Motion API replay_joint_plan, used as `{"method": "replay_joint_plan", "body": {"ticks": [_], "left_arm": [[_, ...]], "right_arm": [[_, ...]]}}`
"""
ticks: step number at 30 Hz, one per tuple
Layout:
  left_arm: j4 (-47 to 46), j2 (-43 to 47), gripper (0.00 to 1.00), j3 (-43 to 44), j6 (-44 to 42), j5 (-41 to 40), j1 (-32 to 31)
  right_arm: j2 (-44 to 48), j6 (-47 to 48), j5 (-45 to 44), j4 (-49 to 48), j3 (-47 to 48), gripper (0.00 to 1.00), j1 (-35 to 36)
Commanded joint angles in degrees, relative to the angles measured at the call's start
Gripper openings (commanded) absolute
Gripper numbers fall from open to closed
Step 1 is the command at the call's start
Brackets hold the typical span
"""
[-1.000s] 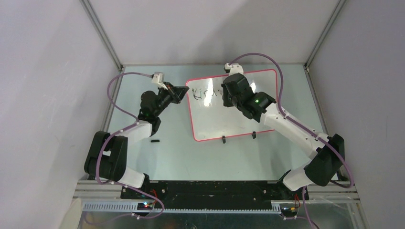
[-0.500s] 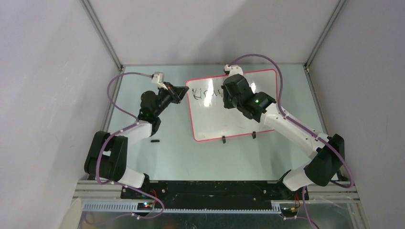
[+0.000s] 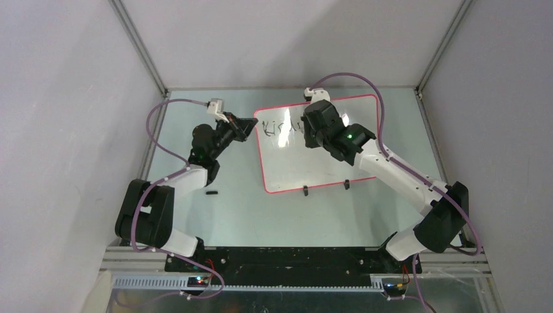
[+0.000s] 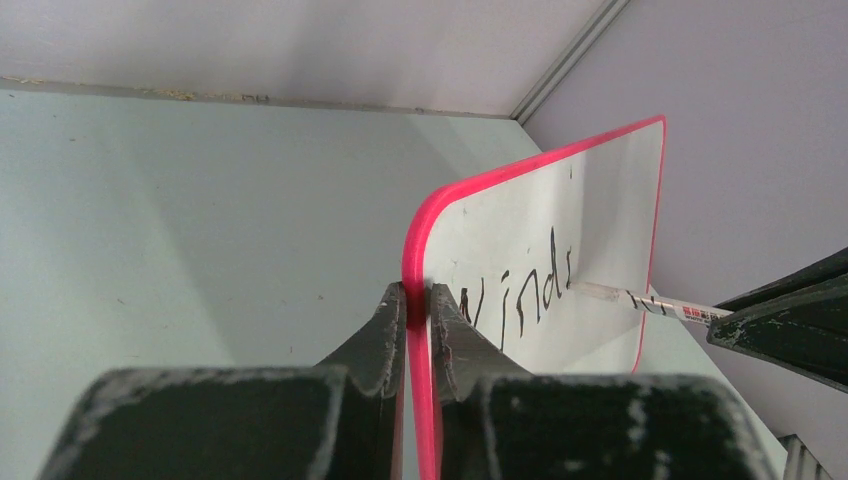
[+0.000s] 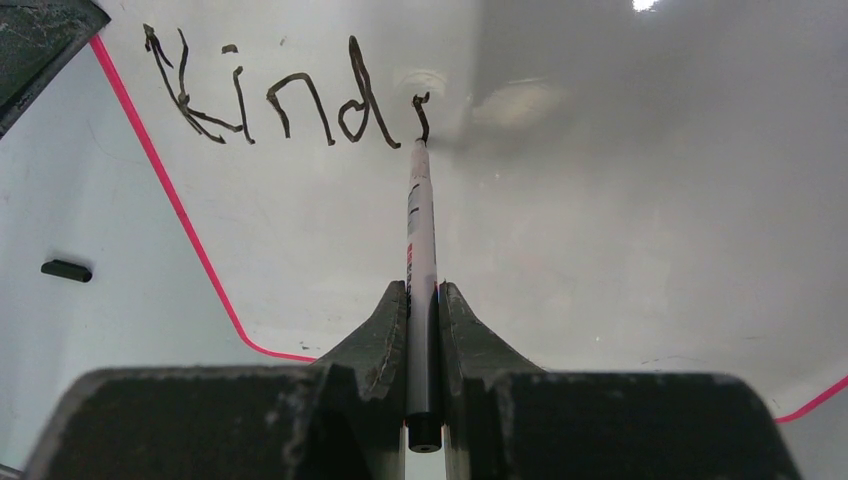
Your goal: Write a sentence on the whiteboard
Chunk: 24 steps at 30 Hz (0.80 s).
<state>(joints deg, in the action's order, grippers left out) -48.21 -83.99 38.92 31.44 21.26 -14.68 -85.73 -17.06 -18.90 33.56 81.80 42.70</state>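
Observation:
The whiteboard [image 3: 332, 160] lies on the table at the back centre, white with a red-pink rim. My left gripper [image 3: 251, 127] is shut on its left rim [image 4: 418, 300]. My right gripper [image 3: 312, 134] is shut on a white marker [image 5: 421, 250], whose tip touches the board. The sentence [image 5: 285, 100] reads "Kind" plus the start of one more stroke at the tip. It also shows in the left wrist view [image 4: 520, 295] and in the top view [image 3: 279, 128], partly hidden by the right wrist.
A small black marker cap [image 3: 210, 193] lies on the table left of the board; it also shows in the right wrist view [image 5: 66, 270]. Two black clip feet [image 3: 305, 191] sit on the board's near rim. Enclosure walls close the back and sides.
My right gripper has moved a little to the left along the top line, and the writing has grown by a stroke. My left arm has not moved.

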Motion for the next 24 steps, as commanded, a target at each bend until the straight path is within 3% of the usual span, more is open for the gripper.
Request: {"method": "replay_joint_plan", "body": {"ticks": [1,24], "left_arm": [[0.05,1.23,0.04,1.43,-2.11,0.84,-0.88],[-0.20,1.73,0.02,1.07,-2.70,0.63,-1.20]], "right_arm": [[-0.73,0.67,-1.41,-0.68,2.92,0.00,-0.20],[-1.94,1.49,-2.29,-0.34,5.72,0.00,-0.99]]}}
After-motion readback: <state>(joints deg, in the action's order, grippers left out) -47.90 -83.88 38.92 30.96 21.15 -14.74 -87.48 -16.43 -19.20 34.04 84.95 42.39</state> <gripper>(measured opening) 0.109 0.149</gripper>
